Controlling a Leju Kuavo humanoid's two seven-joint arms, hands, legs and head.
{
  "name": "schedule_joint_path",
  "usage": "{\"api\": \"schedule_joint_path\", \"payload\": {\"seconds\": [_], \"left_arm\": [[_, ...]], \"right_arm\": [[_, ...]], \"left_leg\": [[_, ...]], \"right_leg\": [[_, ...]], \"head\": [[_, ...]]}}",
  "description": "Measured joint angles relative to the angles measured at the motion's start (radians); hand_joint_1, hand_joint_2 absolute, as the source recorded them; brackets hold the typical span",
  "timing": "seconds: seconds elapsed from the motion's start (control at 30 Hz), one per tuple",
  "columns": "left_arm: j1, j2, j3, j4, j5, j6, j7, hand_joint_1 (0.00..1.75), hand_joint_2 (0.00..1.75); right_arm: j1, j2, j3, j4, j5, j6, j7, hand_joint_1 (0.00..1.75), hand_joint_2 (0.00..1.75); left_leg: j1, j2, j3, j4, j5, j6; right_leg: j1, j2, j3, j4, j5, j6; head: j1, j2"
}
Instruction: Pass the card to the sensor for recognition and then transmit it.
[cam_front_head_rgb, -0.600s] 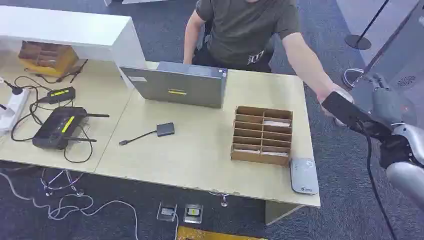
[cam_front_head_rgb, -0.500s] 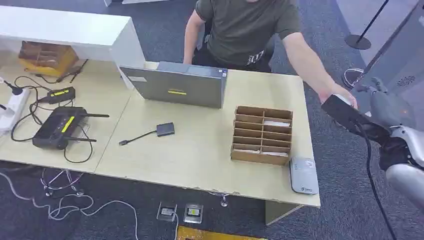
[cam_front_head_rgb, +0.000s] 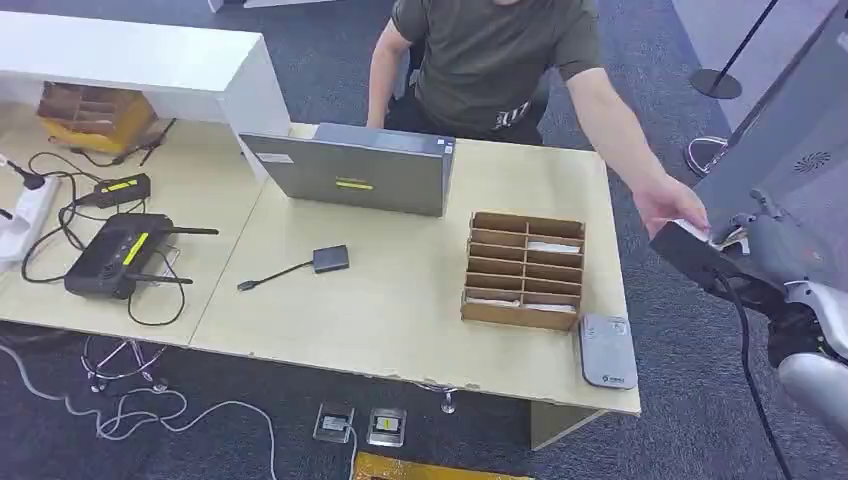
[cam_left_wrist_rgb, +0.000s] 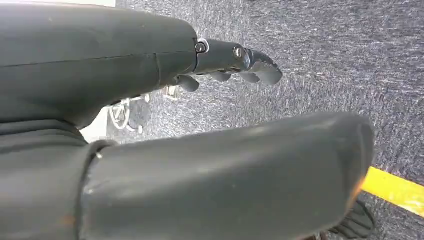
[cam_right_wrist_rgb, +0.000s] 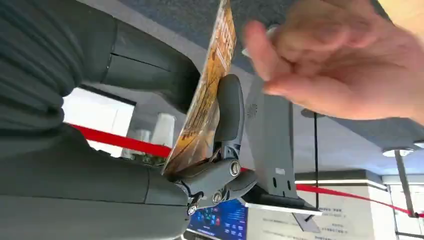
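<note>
We hold one card (cam_right_wrist_rgb: 207, 100), orange and printed, its writing too blurred to read, pinched in our right hand (cam_right_wrist_rgb: 150, 145) off the table's (cam_front_head_rgb: 400, 300) right end. A person's hand (cam_front_head_rgb: 668, 203) reaches just beside it. One grey sensor (cam_front_head_rgb: 607, 351) lies at the table's corner, beside one cardboard organizer (cam_front_head_rgb: 524, 269). Our left hand (cam_left_wrist_rgb: 220, 125) hangs over carpet, fingers loosely apart, holding nothing.

Card (cam_right_wrist_rgb: 207, 100) in right hand (cam_right_wrist_rgb: 150, 145), seemingly pinched
</note>
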Motion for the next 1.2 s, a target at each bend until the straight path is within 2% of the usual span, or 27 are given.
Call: {"api": "schedule_joint_path", "payload": {"seconds": [0.23,0.43,0.73,0.87,1.0,1.2], "left_arm": [[0.0,0.0,0.0,0.0,0.01,0.011,0.022,0.0,0.0],[-0.002,0.0,-0.002,0.0,-0.001,0.021,0.032,0.0,0.0],[-0.006,0.002,-0.018,0.0,0.006,-0.002,-0.016,0.0,0.0],[-0.007,0.006,-0.024,0.0,0.006,-0.012,-0.019,0.0,0.0],[-0.006,0.01,-0.027,0.0,0.005,-0.011,0.003,0.0,0.0],[-0.005,0.011,-0.042,0.0,0.011,0.004,0.034,0.0,0.0]], "right_arm": [[0.034,0.025,-0.019,-0.008,0.077,0.025,-0.048,1.75,1.75],[0.069,0.054,-0.014,-0.008,0.08,0.017,-0.071,1.75,1.75],[0.074,0.116,0.057,0.021,0.027,-0.045,-0.075,1.75,1.75],[0.085,0.129,0.079,0.033,0.019,-0.06,-0.076,1.75,1.75],[0.128,0.126,0.085,0.036,0.014,-0.074,-0.056,1.75,1.75],[0.216,0.09,0.071,0.027,-0.002,-0.078,-0.027,1.75,1.75]], "left_leg": [[0.0,0.0,0.0,0.0,0.0,0.0],[0.0,0.0,0.0,0.0,0.0,0.0],[0.0,0.0,0.0,0.0,0.0,-0.001],[0.0,0.0,0.001,0.0,0.0,-0.001],[0.0,0.0,0.001,0.0,0.0,-0.001],[0.0,0.0,0.001,0.0,0.0,0.0]], "right_leg": [[0.0,0.0,0.0,0.0,0.0,0.0],[0.0,0.0,0.0,0.0,0.0,0.0],[0.0,0.0,0.0,0.0,0.0,0.0],[0.0,0.0,0.0,0.0,0.0,0.0],[0.0,0.0,0.0,0.0,0.0,0.0],[0.0,0.0,0.0,0.0,0.0,0.0]], "head": [[0.0,0.0],[0.0,0.0],[0.0,0.0],[0.0,0.0],[0.0,0.0],[0.0,0.0]]}}
